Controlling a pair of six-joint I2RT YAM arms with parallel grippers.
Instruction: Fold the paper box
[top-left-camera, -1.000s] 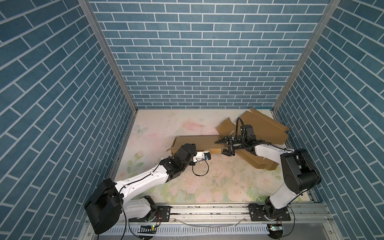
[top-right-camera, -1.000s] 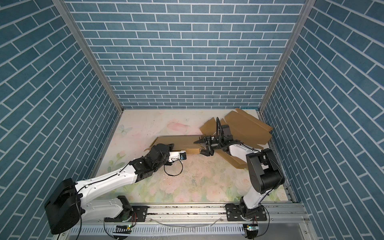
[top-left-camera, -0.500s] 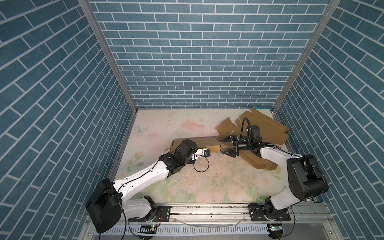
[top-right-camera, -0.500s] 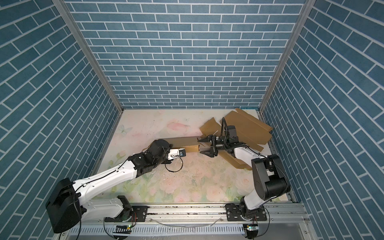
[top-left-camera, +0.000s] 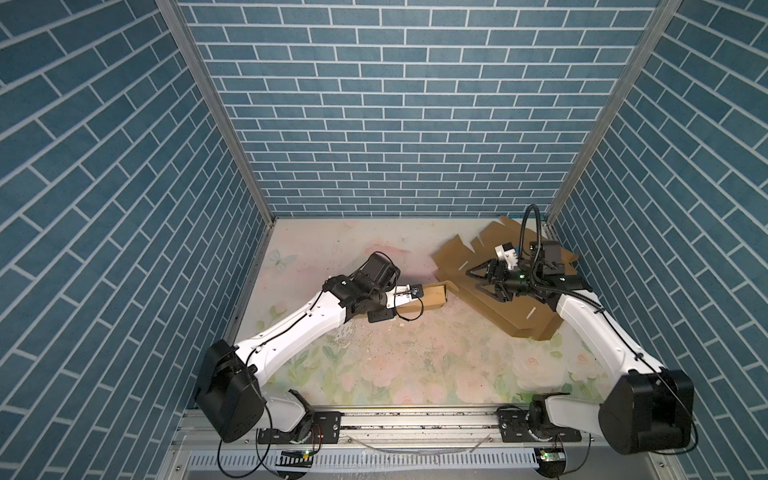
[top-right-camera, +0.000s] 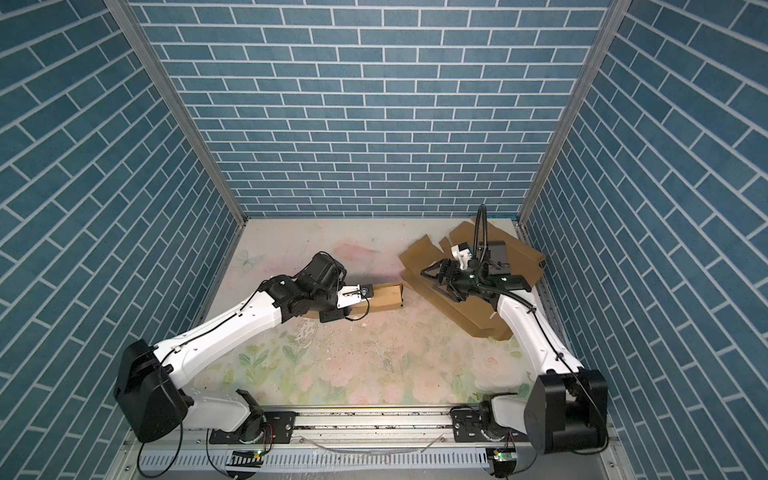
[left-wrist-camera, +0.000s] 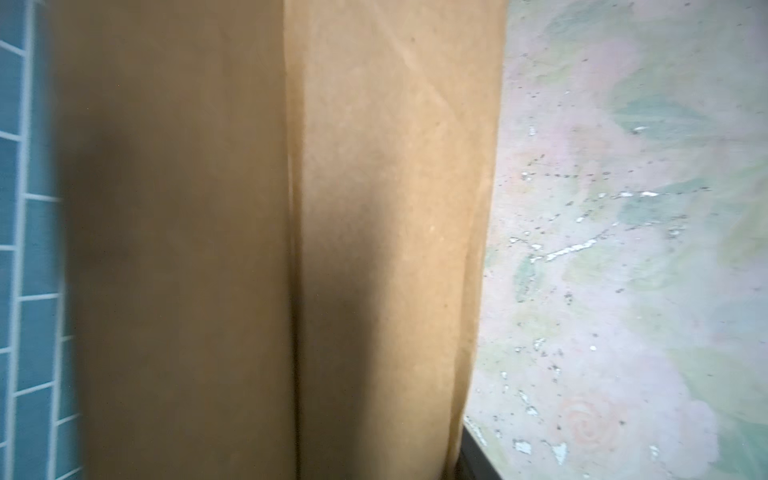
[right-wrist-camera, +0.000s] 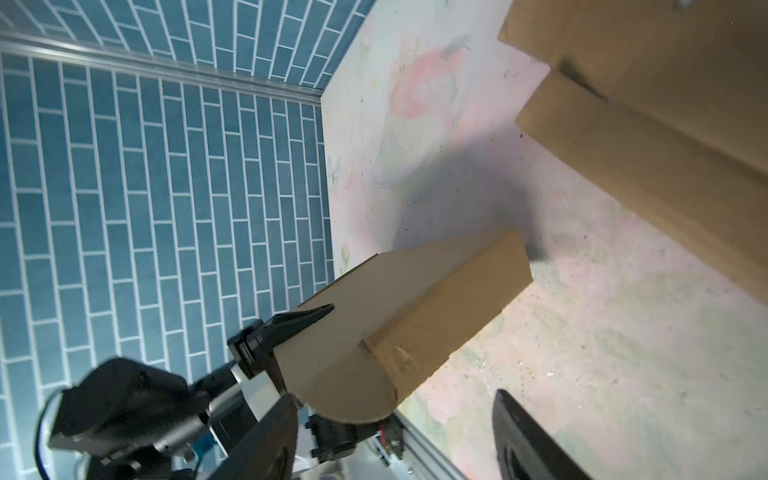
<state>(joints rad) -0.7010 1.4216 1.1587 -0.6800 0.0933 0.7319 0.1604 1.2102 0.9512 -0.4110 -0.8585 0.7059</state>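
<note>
1. Walls (top-left-camera: 395, 124) of blue brick pattern enclose a floral tabletop (top-left-camera: 395, 365). The left arm reaches in from the near-left corner toward the middle.
2. Left pincer (right-wrist-camera: 305, 332): in the right wrist view one black finger (right-wrist-camera: 307, 318) lies flat on a panel of the paper box (right-wrist-camera: 457, 291), and the jaws are clamped on that end. In both top views its tips are hidden under the wrist.
3. The box is a long brown folded sleeve near the middle of the tabletop (top-left-camera: 432, 297), with its free end pointing toward the right arm. Its brown panels fill most of the left wrist view (left-wrist-camera: 374, 208).
4. Right pincer (top-left-camera: 478, 280) — jaws spread wide, holding nothing. It hovers above the left edge of the flat cardboard sheets (top-left-camera: 515, 316), apart from the box's free end.
5. The sheets lie stacked in the far-right corner, partly under the right arm.
</note>
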